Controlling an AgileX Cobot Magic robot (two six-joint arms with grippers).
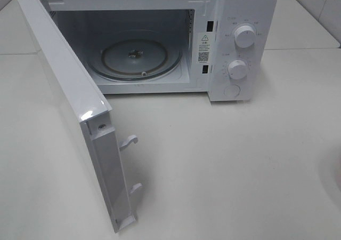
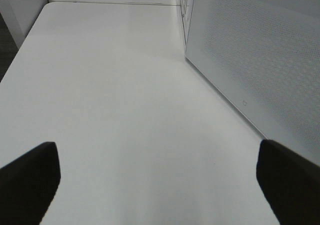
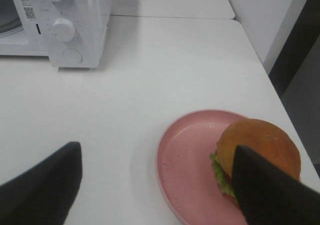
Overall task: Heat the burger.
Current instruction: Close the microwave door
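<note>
The burger [image 3: 255, 140], with a golden-brown bun and green lettuce, sits on the right side of a round pink plate [image 3: 185, 155] near the table's right edge. My right gripper [image 3: 155, 185] hovers open over the plate. One dark finger [image 3: 270, 195] stands in front of the burger and the other finger [image 3: 45, 185] is over bare table. The white microwave [image 1: 245, 5] stands open, its glass turntable [image 1: 133, 58] bare. My left gripper [image 2: 157, 185] is open wide over the table beside the microwave door [image 2: 260, 60]. Neither gripper shows in the exterior high view.
The microwave door [image 1: 69, 96] swings far out toward the front left, its latch hooks [image 1: 130, 141] pointing right. Two knobs [image 1: 245, 36] sit on the control panel. The table's right edge [image 3: 280, 95] runs close past the plate.
</note>
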